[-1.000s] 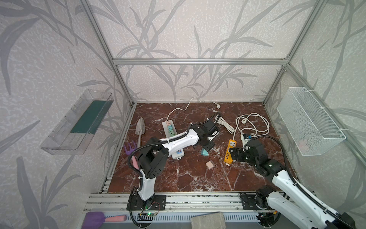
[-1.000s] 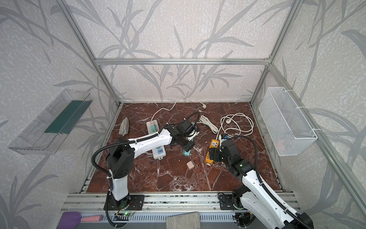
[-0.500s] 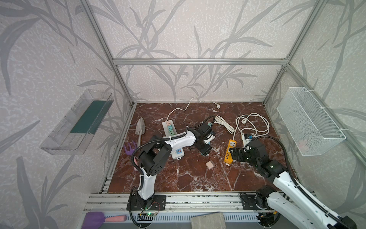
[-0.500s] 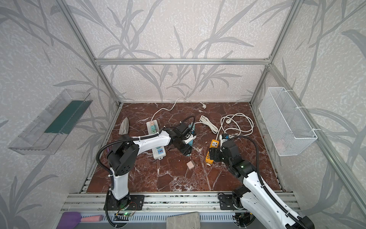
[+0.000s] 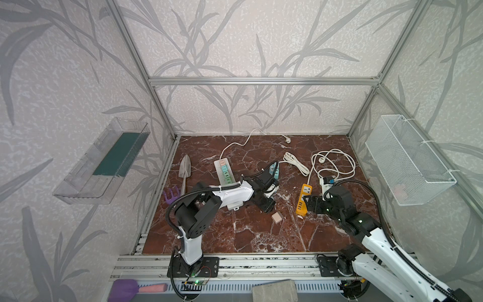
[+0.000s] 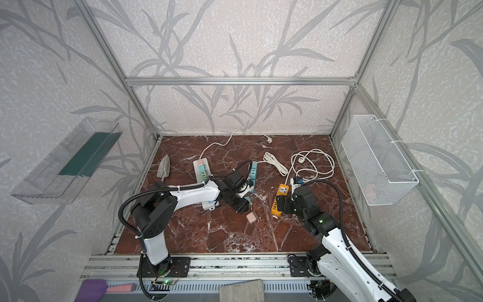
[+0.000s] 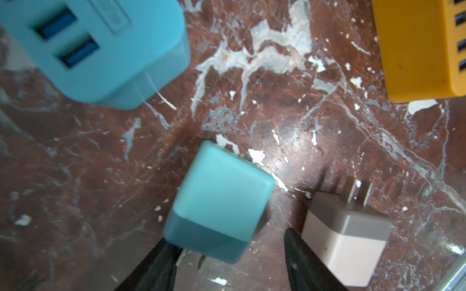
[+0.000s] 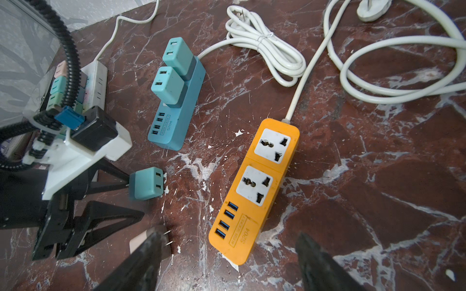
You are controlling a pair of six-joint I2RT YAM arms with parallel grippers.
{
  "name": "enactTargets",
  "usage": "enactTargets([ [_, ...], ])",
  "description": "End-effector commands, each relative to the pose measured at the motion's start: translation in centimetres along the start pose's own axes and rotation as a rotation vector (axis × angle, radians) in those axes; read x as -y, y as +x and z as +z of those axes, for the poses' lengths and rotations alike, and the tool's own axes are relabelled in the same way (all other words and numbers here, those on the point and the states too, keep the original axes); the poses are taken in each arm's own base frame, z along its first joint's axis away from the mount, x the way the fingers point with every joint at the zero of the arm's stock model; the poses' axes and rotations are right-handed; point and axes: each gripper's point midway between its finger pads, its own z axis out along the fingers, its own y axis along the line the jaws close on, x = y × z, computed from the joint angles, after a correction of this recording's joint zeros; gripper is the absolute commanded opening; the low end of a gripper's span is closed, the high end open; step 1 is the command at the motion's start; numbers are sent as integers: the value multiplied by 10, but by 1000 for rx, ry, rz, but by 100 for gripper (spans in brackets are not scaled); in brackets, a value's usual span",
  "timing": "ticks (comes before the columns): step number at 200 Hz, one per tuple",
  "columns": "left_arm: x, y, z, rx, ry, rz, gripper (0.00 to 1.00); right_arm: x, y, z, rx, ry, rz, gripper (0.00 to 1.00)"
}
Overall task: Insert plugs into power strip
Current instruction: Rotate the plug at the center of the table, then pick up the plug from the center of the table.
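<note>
Left wrist view shows a teal cube plug (image 7: 216, 201) on the red-brown marble floor (image 7: 277, 113) between the parted, unclamped jaws of the left gripper (image 7: 227, 239), prongs toward it, a pink plug (image 7: 345, 231) beside; only the right wrist view shows its two dark slots and the right gripper (image 8: 229, 234) spread empty by the orange power strip (image 8: 264, 176); both top views add leaf-patterned walls (image 5: 235, 39).

orange power strip (image 7: 416, 50) cropped, pink plug (image 8: 137, 244) half-hidden

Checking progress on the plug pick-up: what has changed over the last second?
The left claw swung from beside the blue plastic power strip toward the front and now straddles the loose teal cube-shaped plug, open, not yet gripping. Right claw, orange plastic power strip and pale pink cube-shaped plug stayed put.
</note>
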Motion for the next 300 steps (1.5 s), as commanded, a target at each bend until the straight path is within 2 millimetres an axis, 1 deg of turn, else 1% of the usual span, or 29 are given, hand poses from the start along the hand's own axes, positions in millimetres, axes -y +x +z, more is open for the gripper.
enactTargets([
  [1, 19, -1, -4, 27, 30, -41, 66, 3, 5, -1, -6, 4, 4, 84],
  [10, 25, 1, -3, 31, 41, -46, 65, 4, 6, -1, -5, 7, 4, 84],
  [26, 26, 4, -4, 30, 33, -61, 65, 4, 6, -1, -3, 8, 6, 84],
  [36, 21, 6, -5, 20, -2, -66, 65, 4, 6, -1, -4, 7, 5, 84],
  [49, 7, 6, -10, 10, -87, -73, 65, 4, 7, -1, -5, 7, 6, 84],
  [58, -3, 3, -16, 8, -153, -76, 65, 4, 6, -1, -1, 8, 6, 84],
  [72, -13, -2, -25, 4, -227, -92, 65, 5, 6, -1, 0, 10, 4, 84],
  [79, -14, -6, -28, 9, -238, -97, 65, 5, 5, -2, 3, 11, 4, 84],
  [96, -8, -17, -31, 30, -215, -102, 66, 6, 6, 0, 1, 15, 4, 84],
  [115, 0, -26, -27, 13, -178, -96, 68, 7, 6, 0, 0, 21, 2, 84],
  [136, 5, -30, -22, -11, -157, -100, 68, 7, 6, 1, -1, 24, 1, 84],
  [154, -2, -29, -19, -29, -194, -116, 68, 7, 5, 1, 1, 25, 1, 84],
  [186, -14, -23, -10, -76, -263, -134, 62, 8, 5, 1, 3, 27, 2, 84],
  [205, -14, -21, -2, -86, -251, -139, 58, 8, 5, 2, 2, 28, 2, 84],
  [227, -16, -21, 6, -83, -255, -141, 55, 8, 6, 2, 1, 29, 2, 84],
  [249, -12, -25, 7, -62, -234, -135, 55, 9, 7, 3, -4, 31, 2, 84],
  [288, -13, -24, 10, -72, -233, -102, 54, 8, 7, 3, -5, 31, 2, 84],
  [300, -14, -21, 11, -88, -241, -97, 51, 8, 7, 3, -5, 32, 2, 84],
])
